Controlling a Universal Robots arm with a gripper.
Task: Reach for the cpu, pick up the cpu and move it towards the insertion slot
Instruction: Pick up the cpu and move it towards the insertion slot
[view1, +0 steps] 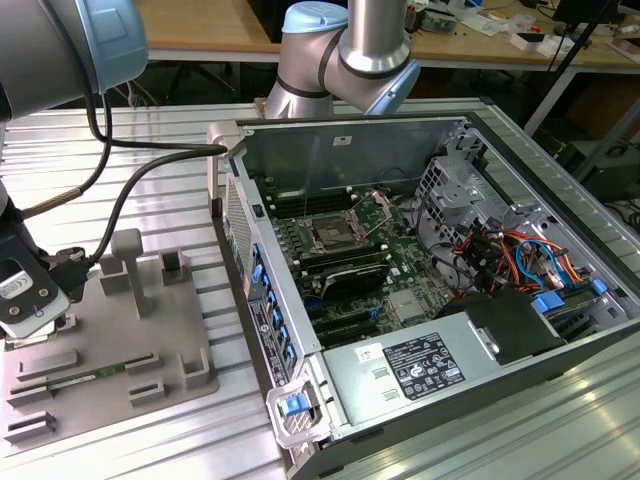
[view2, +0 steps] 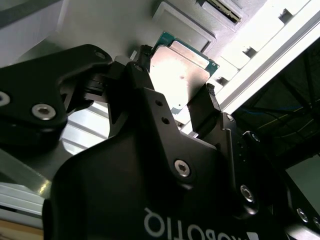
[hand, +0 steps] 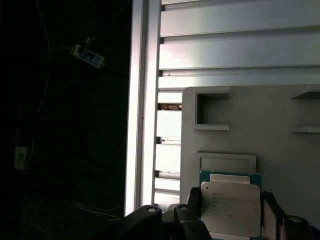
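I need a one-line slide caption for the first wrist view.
The hand holds the cpu by its edges over the grey tray.

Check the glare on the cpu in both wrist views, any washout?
Second wrist view: the cpu top is washed out by glare, and the aluminium table beside it is blown white. First wrist view: the cpu is evenly lit, but everything past the table's edge is near black. Exterior view: bright streaks on the table.

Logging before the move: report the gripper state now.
The gripper: closed on the cpu, one finger at each of two opposite edges, over the grey tray.
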